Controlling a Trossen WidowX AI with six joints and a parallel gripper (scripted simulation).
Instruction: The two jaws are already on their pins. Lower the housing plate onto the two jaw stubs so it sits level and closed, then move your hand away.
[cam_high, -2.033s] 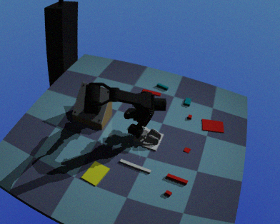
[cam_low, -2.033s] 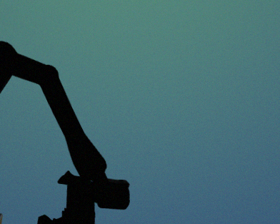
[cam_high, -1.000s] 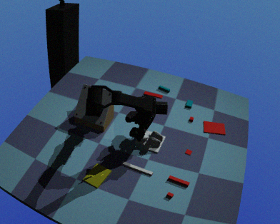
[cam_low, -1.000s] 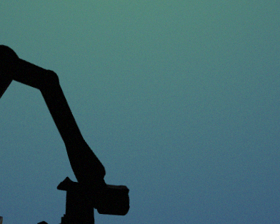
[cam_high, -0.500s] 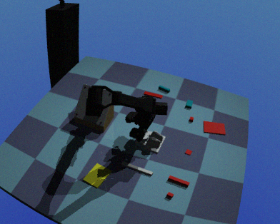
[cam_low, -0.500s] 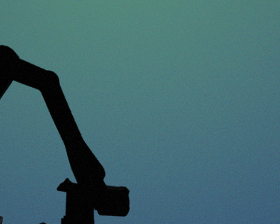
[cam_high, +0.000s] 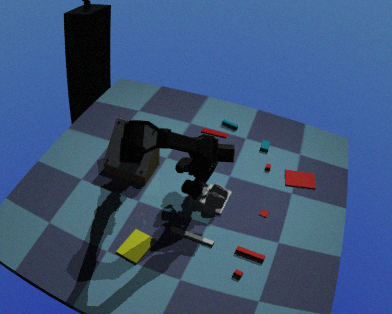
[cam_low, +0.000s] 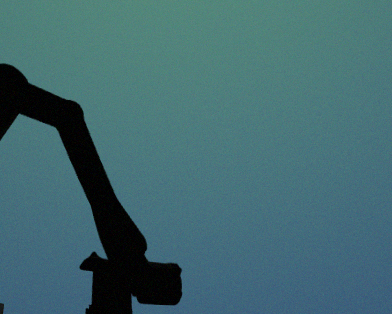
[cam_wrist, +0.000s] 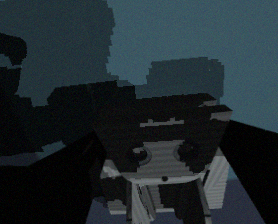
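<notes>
The grey housing plate (cam_wrist: 162, 159) has two round holes and is partly in shadow in the wrist view. My gripper (cam_wrist: 158, 127) is shut on it, with a dark finger at each side. The plate hides much of the pale base (cam_high: 226, 200) (cam_wrist: 218, 182). Narrow pale and dark jaw parts (cam_wrist: 204, 200) show below the plate's near edge in the wrist view. The jaw stubs and pins are hidden or too dark to tell, and so is whether the plate touches the stubs. The exterior view shows only the dark arm.
A yellow plate (cam_high: 135, 246) and a pale bar (cam_high: 200, 238) lie on the near side. A red bar (cam_high: 250, 254), a red tile (cam_high: 300, 179) and several small red and teal pieces lie around the right and back. A dark tower (cam_high: 87, 65) stands behind the arm base.
</notes>
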